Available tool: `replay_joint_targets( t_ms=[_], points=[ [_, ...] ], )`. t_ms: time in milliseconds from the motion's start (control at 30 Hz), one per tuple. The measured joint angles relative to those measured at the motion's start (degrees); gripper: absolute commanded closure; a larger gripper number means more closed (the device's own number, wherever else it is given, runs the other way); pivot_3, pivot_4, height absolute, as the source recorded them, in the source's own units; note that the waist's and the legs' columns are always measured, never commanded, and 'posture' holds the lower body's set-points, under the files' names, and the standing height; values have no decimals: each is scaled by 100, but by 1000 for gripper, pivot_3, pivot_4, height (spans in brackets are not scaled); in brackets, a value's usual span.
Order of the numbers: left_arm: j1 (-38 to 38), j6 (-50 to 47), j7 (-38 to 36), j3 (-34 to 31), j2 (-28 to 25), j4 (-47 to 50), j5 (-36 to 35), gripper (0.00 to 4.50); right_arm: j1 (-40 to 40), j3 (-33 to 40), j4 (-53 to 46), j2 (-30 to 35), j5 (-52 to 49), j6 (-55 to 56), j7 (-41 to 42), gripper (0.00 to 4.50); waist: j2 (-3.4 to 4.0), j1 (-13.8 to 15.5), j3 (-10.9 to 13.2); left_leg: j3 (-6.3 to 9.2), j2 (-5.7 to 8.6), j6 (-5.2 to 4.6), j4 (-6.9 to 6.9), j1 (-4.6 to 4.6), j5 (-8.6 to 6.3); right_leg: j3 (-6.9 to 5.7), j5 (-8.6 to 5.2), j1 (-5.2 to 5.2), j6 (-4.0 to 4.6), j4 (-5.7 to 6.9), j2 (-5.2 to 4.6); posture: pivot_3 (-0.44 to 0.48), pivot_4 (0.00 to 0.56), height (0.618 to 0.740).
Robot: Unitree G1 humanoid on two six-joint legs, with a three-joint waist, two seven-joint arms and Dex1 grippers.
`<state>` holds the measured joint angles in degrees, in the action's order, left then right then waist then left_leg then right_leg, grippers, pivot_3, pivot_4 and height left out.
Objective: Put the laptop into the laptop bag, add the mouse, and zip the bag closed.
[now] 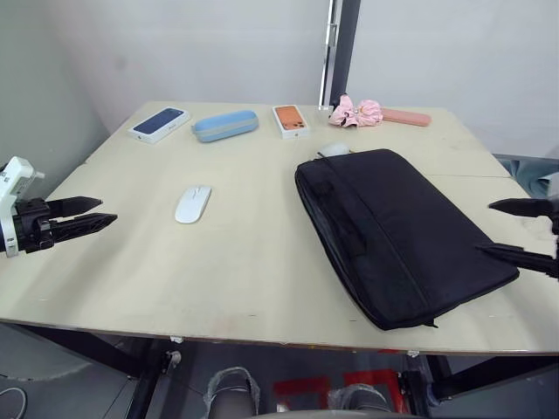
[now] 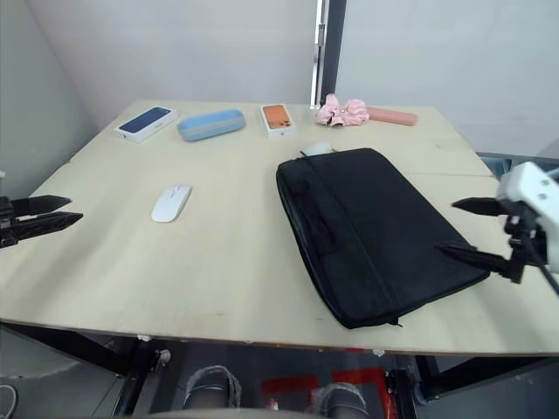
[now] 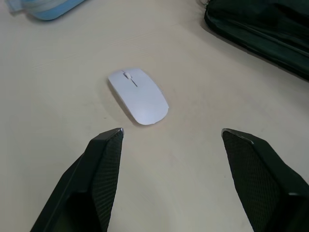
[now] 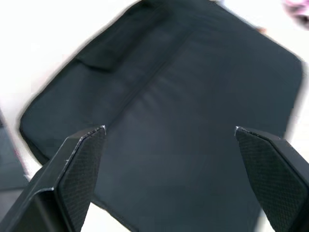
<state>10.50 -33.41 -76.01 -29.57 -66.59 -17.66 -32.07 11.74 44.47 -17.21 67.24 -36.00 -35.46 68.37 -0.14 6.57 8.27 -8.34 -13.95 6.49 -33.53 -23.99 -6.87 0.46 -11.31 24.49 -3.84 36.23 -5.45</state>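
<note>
Over at the left edge of the table (image 1: 262, 279) the left gripper (image 1: 94, 212) reaches in well above the tabletop, its two black fingers spread wide and holding nothing, tips aimed toward the middle. The mouse (image 1: 192, 203), flat and white, lies on the bare wood a little ahead of those fingertips and apart from them; in the left wrist view it sits between the lines of the two fingers but beyond their tips.

Along the far side runs a row of small things: a phone box with a dark blue picture (image 1: 160, 123), a light blue case (image 1: 224, 125), a phone box with an orange picture (image 1: 292, 120), then a pink scrunchie and a slim salmon-pink object.

Right of centre lies the laptop bag (image 1: 402, 231), black, flat and turned at an angle, one corner toward the far side and one toward the near edge. A small pale object (image 1: 333, 150) peeks out at its far corner; I can't tell what it is.

At the right edge the right gripper (image 1: 509, 228) hovers by the bag's near right side, fingers wide apart and empty, the lower one just over the bag's edge.
</note>
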Motion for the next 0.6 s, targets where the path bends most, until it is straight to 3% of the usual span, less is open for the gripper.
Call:
replay_joint_targets(
  t_ms=[300,433,600],
  points=[
    [240,73,289,133,279,-64,31,1068,-283,-269,-76,-273,-55,7,-27,32,4,-46,-4,-1,-5,-1,2,1,1,-2,0,-1,4,1,4,0,150,740],
    [474,215,806,435,708,-121,247,1068,-1316,-797,-476,-415,-711,-314,-455,32,11,-83,-8,-14,-5,-1,2,27,1,15,0,-3,5,22,6,0,150,740],
    [832,218,2037,827,1583,-242,625,1068,-3044,-1902,-1033,-639,-1437,-715,-1287,32,12,-94,-10,-14,-5,-1,-13,39,2,24,0,-7,7,50,9,0,150,740]
  ],
)
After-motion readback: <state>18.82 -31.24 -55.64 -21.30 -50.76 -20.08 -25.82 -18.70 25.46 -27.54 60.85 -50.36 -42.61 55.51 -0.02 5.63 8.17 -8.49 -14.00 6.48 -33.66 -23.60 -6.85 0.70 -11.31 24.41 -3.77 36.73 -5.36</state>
